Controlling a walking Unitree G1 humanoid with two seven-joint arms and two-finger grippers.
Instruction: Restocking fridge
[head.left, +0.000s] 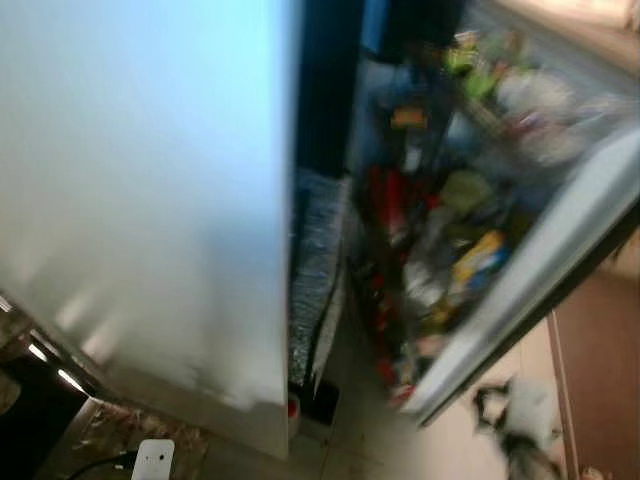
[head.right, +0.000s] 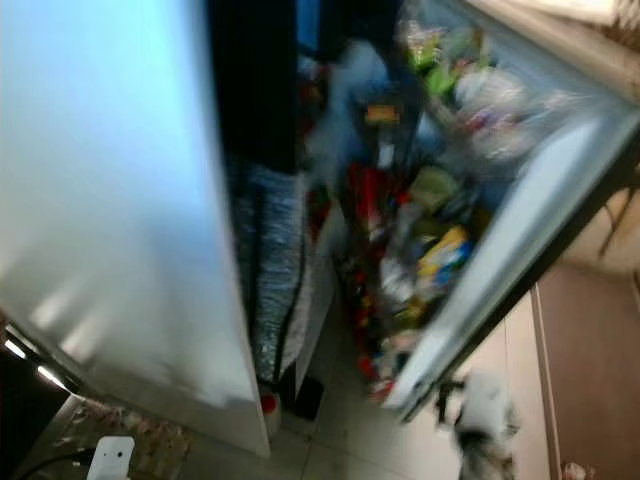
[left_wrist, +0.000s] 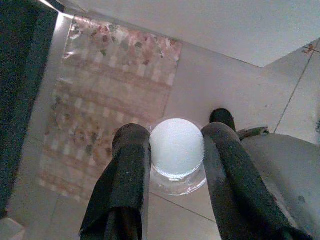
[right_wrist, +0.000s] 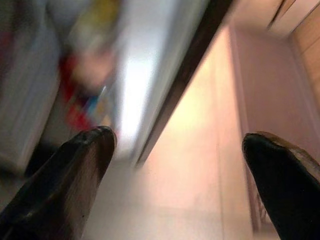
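Fridge door (head.left: 530, 270) ajar, L end effector (left_wrist: 175, 150) clamping bottle (left_wrist: 177, 150).

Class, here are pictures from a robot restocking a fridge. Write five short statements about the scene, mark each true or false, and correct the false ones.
1. The left gripper holds a white-capped bottle between its fingers. True.
2. The right gripper is shut on a can. False: it is open and holds nothing.
3. The fridge door stands open, its shelves packed with items. True.
4. A patterned rug lies on the floor below the left gripper. True.
5. The head views are sharp. False: they are blurred.
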